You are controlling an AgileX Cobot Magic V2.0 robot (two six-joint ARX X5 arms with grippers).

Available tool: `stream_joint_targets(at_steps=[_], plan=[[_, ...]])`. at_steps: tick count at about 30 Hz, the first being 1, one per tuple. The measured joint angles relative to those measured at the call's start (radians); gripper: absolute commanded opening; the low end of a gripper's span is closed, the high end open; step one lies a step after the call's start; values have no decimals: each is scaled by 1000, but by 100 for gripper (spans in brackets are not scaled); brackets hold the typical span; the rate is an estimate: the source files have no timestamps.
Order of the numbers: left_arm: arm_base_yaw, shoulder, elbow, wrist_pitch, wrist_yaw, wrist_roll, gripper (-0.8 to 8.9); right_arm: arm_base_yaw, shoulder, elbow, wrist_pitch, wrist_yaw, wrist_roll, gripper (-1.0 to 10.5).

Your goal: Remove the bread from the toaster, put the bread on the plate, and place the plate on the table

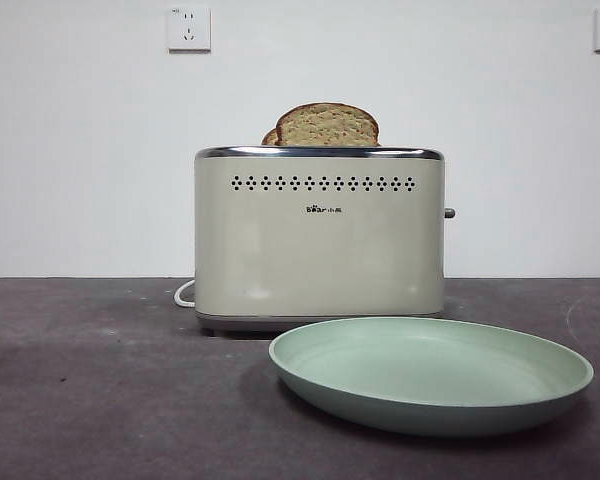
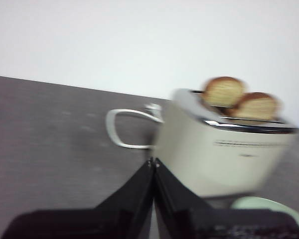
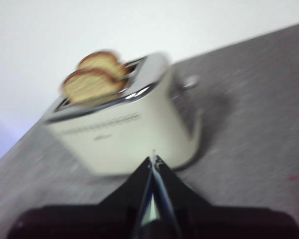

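The cream toaster (image 1: 318,235) stands mid-table with the wide tan bread (image 1: 327,125) sticking up from its near slot. A narrower slice (image 1: 270,137) peeks out behind it. The mint-green plate (image 1: 430,372) lies on the table (image 1: 90,400) in front of the toaster, to the right. No gripper shows in the front view. In the blurred left wrist view my left gripper (image 2: 153,162) is shut and empty, short of the toaster (image 2: 224,149), the bread (image 2: 256,105) and the plate's rim (image 2: 256,201). My right gripper (image 3: 153,158) is also shut and empty, short of the toaster (image 3: 119,129) and the bread (image 3: 89,84).
A white power cord (image 1: 184,293) loops out at the toaster's left end. The side knob (image 1: 449,212) juts from its right end. A white wall with two sockets (image 1: 188,28) stands close behind the table.
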Motion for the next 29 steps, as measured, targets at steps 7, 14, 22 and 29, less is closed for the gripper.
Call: stream_joint_targets(at_steps=[7, 14, 22, 29], plan=[[0, 137, 212, -72, 233, 2, -8, 0, 227, 280, -223, -233, -100, -11], [-6, 247, 354, -205, 389, 26, -8, 0, 374, 523, -467, -325, -239, -11], [-43, 280, 441, -357, 391, 116, -8, 11, 401, 623, -647, -330, -372, -11], [-53, 281, 441, -361, 391, 129, 52, 13, 404, 623, -646, -330, -388, 83]])
